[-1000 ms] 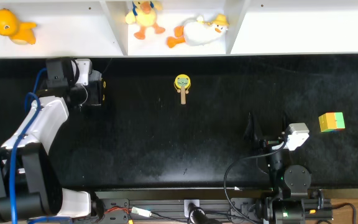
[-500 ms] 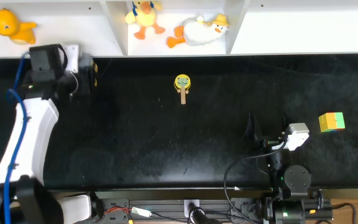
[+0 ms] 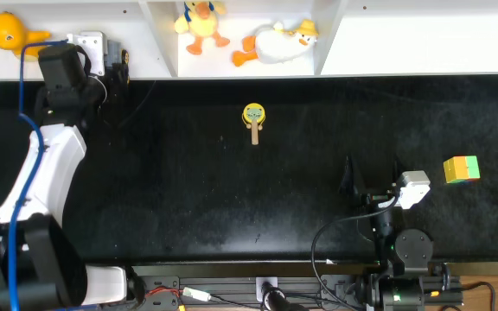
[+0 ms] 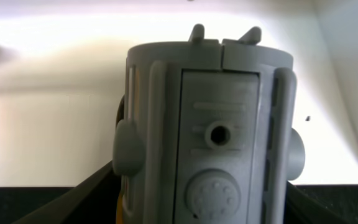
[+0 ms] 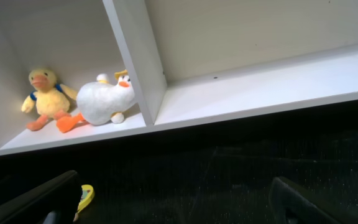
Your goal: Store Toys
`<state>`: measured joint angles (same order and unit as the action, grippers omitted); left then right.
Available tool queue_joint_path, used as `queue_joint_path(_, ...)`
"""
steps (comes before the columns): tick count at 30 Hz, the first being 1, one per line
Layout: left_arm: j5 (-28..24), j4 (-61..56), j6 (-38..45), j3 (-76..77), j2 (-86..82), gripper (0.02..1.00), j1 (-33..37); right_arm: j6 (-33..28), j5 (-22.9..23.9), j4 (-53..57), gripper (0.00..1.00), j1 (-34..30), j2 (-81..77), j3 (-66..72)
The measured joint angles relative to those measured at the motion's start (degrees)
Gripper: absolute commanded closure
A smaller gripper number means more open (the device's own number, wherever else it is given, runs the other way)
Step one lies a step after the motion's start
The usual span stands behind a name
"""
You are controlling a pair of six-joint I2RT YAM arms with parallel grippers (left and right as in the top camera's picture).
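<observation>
- At the far-left shelf compartment (image 3: 69,17), left tool (image 3: 118,67) grips a grey robot toy (image 4: 207,134), for placing beside the orange duck (image 3: 15,36).
- Right tool (image 5: 173,200) rests open, near right; cube (image 3: 461,169) waits on bench (image 3: 188,190).

Grey robot toy (image 4: 207,130) at left cubby (image 3: 137,39) mouth, near orange duck (image 3: 14,36); yellow paddle toy (image 3: 254,119) and cube (image 3: 461,169) on table (image 3: 188,190)

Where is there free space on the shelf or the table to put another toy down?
Free: the right shelf compartment, and the table between the left arm and the stick toy. Crowded: the middle compartment, with the yellow duck and white duck; the left compartment has the orange duck and the left gripper holding a grey toy.
</observation>
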<state>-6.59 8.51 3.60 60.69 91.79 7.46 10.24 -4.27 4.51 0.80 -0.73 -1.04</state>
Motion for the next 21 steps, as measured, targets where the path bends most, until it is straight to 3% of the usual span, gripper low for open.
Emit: queue_joint_path(21,-0.02,-1.01,-2.01,7.48,7.98,0.982,0.00,0.04,0.02,0.02,0.005,0.00,0.00,0.00)
